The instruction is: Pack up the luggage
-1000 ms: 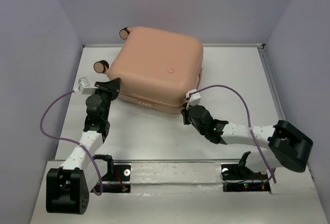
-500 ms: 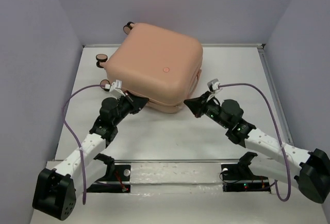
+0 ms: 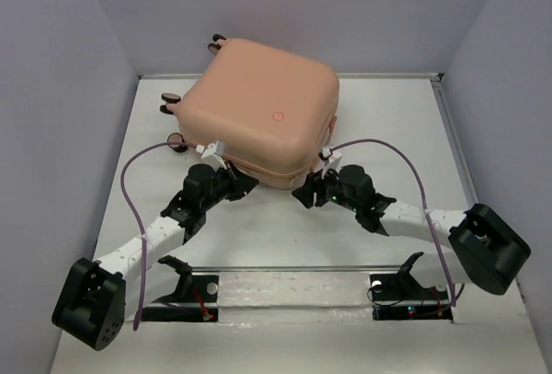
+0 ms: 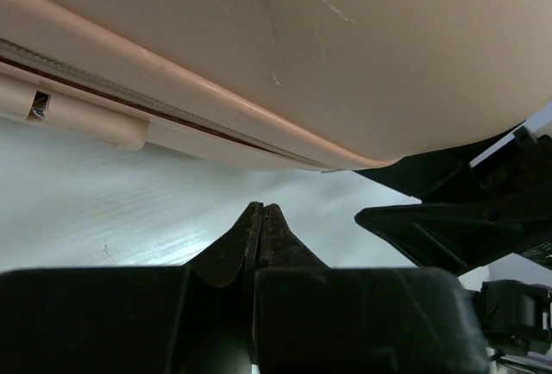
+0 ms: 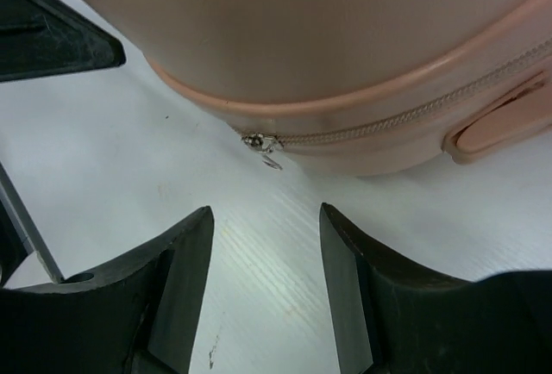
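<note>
The white surface [image 3: 388, 133] carries the whole scene. On its far middle the peach-pink hard-shell suitcase [image 3: 259, 111] is laid flat with its shells shut together. Its near corner is turned toward the arm bases and its caster wheels [image 3: 170, 98] are pointed to the far left. This lie appears chosen so that the zipped seam around the near corner is presented to both wrists.

The right end effector [image 5: 266, 219] is held low over the surface just in front of that corner. Its fingers are spread wide and nothing is gripped between them. The gap is lined up on the zip hardware, which suggests that a pinch is being prepared.

The left end effector [image 4: 261, 210] is set just beside the suitcase's near-left edge, under the overhang of the shell. Its fingers are pressed fully together and nothing is held. It is probably placed there to brace the case against being dragged.

The zip [image 5: 414, 115] is seen running along the seam, and the small metal zip pull [image 5: 261, 143] hangs at the corner. Whether the seam beyond the pull is fastened cannot be told.
</note>
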`<state>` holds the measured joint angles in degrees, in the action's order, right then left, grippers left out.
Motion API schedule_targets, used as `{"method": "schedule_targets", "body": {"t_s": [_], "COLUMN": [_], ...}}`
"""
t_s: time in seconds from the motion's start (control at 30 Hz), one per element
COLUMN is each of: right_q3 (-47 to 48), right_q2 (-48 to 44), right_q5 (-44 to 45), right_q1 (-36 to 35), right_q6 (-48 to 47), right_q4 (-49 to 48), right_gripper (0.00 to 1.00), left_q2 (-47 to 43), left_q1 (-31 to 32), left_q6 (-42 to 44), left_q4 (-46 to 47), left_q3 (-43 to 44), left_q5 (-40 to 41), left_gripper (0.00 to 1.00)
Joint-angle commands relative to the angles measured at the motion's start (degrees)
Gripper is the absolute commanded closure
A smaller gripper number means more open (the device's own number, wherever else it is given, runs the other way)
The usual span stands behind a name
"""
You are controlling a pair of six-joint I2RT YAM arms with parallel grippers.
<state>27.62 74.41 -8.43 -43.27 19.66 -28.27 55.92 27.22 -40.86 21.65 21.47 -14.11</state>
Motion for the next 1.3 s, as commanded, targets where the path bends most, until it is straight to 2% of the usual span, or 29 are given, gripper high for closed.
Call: {"method": "schedule_targets", "body": {"t_s": [0.0, 0.07, 0.33, 0.47, 0.53, 0.6, 0.7, 0.77, 1.0, 1.1, 1.17, 1.2, 1.27], "right_q3": [3.4, 4.8, 6.1, 6.8, 9.0, 10.4, 11.0, 11.1, 12.2, 12.7, 13.6, 14.0, 15.1], "right_q2": [4.0, 6.8, 11.8, 14.2, 14.9, 15.1, 13.4, 12.2, 8.8, 9.0, 9.7, 10.0, 11.3], "right_q5": [1.5, 1.8, 17.8, 31.1, 36.4, 38.7, 40.3, 40.9, 42.0, 43.8, 44.5, 44.7, 45.3], "right_q1": [-0.5, -1.0, -4.5, -8.1, -9.4, -10.2, -10.2, -10.2, -10.2, -10.2, -10.2, -10.2, -10.2], "right_q6": [-0.7, -0.4, -0.1, 1.9, 3.3, 3.8, 4.7, 4.8, 4.5, 4.2, 3.5, 3.3, 2.7], "right_q4": [-12.8, -14.2, -18.8, -22.8, -21.3, -18.2, -15.2, -13.5, -8.0, -7.5, -7.4, -7.2, -7.2], "right_gripper": [0.41, 0.40, 0.41, 0.50, 0.54, 0.51, 0.39, 0.39, 0.52, 0.66, 0.67, 0.75, 0.85], "left_q2": [1.8, 3.0, 5.3, 5.6, 4.7, 3.2, 1.8, 1.4, 2.6, 2.6, 2.6, 2.6, 2.7], "left_q1": [0.7, 0.9, 1.3, 1.3, 1.3, 1.3, 1.3, 1.3, 1.3, 1.3, 1.3, 1.3, 1.3], "left_q6": [2.7, 3.2, 3.6, 3.7, 3.8, 4.1, 4.7, 4.7, 3.8, 4.0, 3.9, 3.9, 3.7], "left_q4": [3.7, 4.4, 7.2, 7.9, 7.7, 6.1, 4.1, 3.9, 4.8, 4.9, 4.9, 4.9, 4.8], "left_q3": [2.0, 2.3, 2.7, 3.0, 2.4, 2.3, 1.8, 1.4, 0.5, 1.0, 1.3, 1.5, 1.6], "left_q5": [1.8, 2.7, 8.0, 8.8, 10.0, 11.2, 12.1, 12.2, 11.6, 11.0, 10.9, 10.7, 10.6], "left_gripper": [0.94, 0.94, 0.94, 0.94, 0.94, 0.94, 0.94, 0.94, 0.94, 0.94, 0.94, 0.94, 0.94]}}
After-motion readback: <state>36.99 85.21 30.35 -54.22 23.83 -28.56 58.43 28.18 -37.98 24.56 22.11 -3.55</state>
